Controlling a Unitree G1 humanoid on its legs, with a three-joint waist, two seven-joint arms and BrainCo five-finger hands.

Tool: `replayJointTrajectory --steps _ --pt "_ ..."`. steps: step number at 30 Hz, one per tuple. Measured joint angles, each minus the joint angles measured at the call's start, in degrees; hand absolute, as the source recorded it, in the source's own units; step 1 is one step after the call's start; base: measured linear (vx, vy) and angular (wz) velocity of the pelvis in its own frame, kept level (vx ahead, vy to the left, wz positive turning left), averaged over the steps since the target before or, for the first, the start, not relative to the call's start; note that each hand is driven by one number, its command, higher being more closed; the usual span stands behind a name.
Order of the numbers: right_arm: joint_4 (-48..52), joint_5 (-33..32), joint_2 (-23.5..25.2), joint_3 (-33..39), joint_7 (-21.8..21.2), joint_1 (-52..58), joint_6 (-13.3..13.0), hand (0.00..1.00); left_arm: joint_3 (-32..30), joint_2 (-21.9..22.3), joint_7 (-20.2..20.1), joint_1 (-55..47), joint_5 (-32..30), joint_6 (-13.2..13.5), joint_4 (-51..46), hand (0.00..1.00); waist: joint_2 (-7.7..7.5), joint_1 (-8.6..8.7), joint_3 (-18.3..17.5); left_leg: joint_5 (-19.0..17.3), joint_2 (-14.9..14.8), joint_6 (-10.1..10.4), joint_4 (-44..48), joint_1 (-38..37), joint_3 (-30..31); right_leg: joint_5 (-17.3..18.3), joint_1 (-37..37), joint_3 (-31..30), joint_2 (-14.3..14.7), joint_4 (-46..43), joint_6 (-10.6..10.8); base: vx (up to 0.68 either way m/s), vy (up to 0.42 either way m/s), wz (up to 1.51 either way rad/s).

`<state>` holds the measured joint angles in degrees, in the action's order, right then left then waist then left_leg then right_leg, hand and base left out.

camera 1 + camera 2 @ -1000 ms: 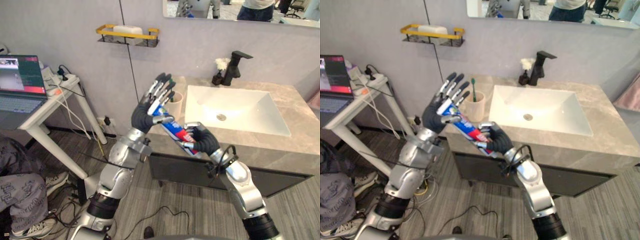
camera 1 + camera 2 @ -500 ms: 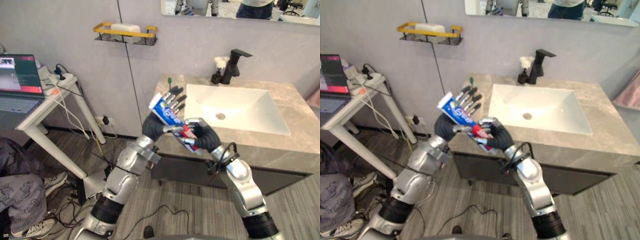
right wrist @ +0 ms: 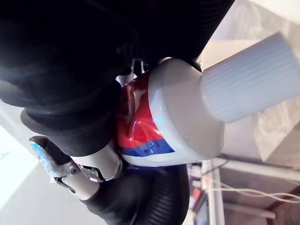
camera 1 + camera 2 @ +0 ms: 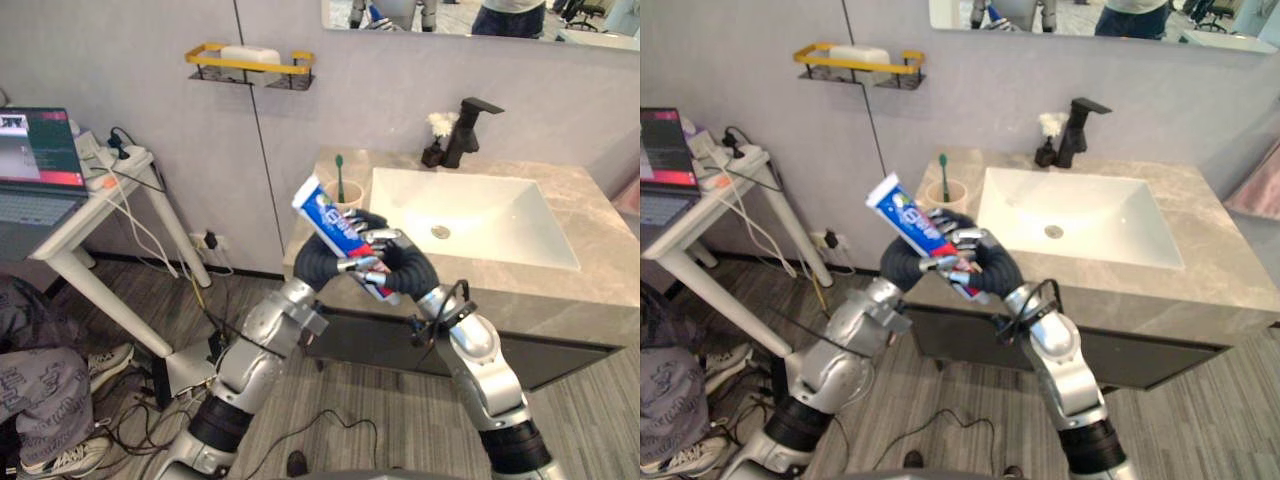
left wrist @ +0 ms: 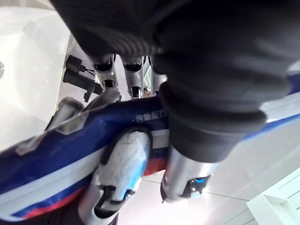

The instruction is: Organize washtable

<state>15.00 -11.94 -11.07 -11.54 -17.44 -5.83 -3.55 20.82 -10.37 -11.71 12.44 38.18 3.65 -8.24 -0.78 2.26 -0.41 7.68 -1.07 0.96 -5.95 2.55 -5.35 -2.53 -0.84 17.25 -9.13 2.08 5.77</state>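
A blue, white and red toothpaste tube [image 4: 328, 220] is held slanted in the air in front of the washtable's [image 4: 560, 300] left front corner, flat end up. My left hand [image 4: 322, 264] is curled round its middle, as the left wrist view shows with fingers [image 5: 119, 173] wrapped over the tube [image 5: 51, 159]. My right hand [image 4: 408, 272] grips the lower cap end; the right wrist view shows the tube's shoulder [image 3: 180, 117] and white ribbed cap [image 3: 248, 79]. A beige cup [image 4: 347, 203] with a green toothbrush [image 4: 340, 170] stands on the counter just behind the hands.
A white sink basin [image 4: 470, 215] with a black faucet [image 4: 468, 130] takes up the counter's middle. A yellow wall shelf [image 4: 250, 68] carries a white soap bar. A white side table [image 4: 90, 215] with a laptop stands at the left, with a seated person's leg [image 4: 40, 385] below it.
My left hand went from open against the tube to curled round it, and sank lower. The tube's flat end now stands clear above both hands. The right hand kept its grip.
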Motion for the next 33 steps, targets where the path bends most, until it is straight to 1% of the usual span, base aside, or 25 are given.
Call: replayJointTrajectory --steps 2,11,22,24,26,33 --pt "0.0 0.0 0.0 0.01 0.03 0.0 0.01 1.0 0.0 0.04 0.5 0.0 0.02 0.0 0.0 1.0 -0.05 -0.01 0.03 -0.01 0.0 0.02 0.0 0.0 0.0 0.0 0.0 0.0 0.0 0.0 -0.01 0.0 0.0 0.0" --pt "-0.03 0.03 0.06 0.03 -0.16 0.0 0.06 1.0 -0.32 0.03 0.48 0.04 0.0 0.01 -0.01 1.0 -0.32 0.0 0.08 0.04 0.02 -0.05 0.0 0.0 0.01 -0.01 -0.02 0.05 0.0 -0.01 0.0 0.0 0.0 0.0" --pt "-0.1 0.03 0.86 0.17 -0.37 0.02 0.07 1.0 -1.39 -0.63 -0.41 0.53 -0.87 -0.04 -0.23 1.0 -0.35 0.0 0.08 0.0 0.04 0.0 0.0 -0.13 0.1 0.02 -0.19 0.17 0.0 -0.1 -0.05 0.0 0.0 0.0" --pt "-0.13 0.02 1.1 0.17 -0.37 0.03 0.07 1.0 -1.78 -0.98 -0.58 1.05 -1.81 -0.06 -0.31 1.0 -0.35 -0.02 0.08 -0.12 0.04 0.17 0.0 -0.22 0.19 0.04 -0.61 0.25 0.0 -0.12 -0.06 0.0 0.0 0.02" --pt "-0.17 -0.6 2.42 0.26 -0.25 -0.05 0.07 1.0 -2.64 -1.69 -0.62 2.31 -2.88 -0.07 -0.88 1.0 -0.34 -0.03 0.09 -0.15 0.03 0.2 0.0 -0.38 0.33 0.07 -0.82 0.42 0.01 -0.18 -0.09 0.0 0.0 0.02" --pt "-0.18 -0.96 3.83 0.06 -0.36 -1.56 0.07 1.0 -5.47 -2.42 -0.62 3.04 -3.11 -0.07 -3.05 1.0 -0.62 -0.11 0.84 -0.28 -0.07 0.13 0.0 -0.33 0.31 0.47 -0.54 0.15 0.0 -0.92 0.03 0.0 0.0 0.01"
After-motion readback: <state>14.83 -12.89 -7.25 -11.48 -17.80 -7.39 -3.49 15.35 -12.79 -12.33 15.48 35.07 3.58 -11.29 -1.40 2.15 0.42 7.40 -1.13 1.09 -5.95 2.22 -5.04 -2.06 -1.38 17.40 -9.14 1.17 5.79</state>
